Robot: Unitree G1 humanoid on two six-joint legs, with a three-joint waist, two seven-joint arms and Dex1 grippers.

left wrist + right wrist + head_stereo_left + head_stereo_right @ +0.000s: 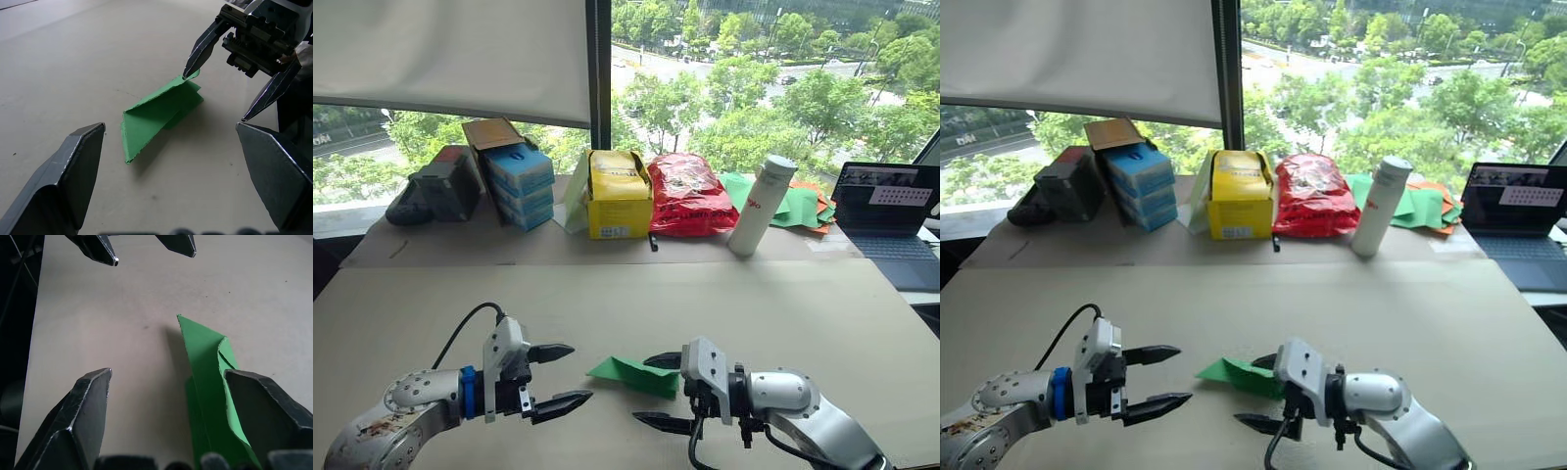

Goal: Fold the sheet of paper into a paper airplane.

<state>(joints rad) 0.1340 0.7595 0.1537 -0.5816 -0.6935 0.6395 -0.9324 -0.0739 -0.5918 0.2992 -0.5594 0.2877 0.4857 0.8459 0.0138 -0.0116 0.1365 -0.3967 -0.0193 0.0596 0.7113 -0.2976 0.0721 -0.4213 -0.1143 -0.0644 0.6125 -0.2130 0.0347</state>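
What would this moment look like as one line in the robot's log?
paper airplane: folded, lying on table | left end effector: open, apart from it | right end effector: open, one fingertip touching its edge | nothing gripped

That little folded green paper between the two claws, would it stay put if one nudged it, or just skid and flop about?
Probably skid: the folded green paper looks thin and light, lying loose on the smooth table. It likely bends easily, since one flap already stands up off the surface. The creases may give some stiffness along the folds. The right gripper has one fingertip touching its edge, so a slight push might shift it.
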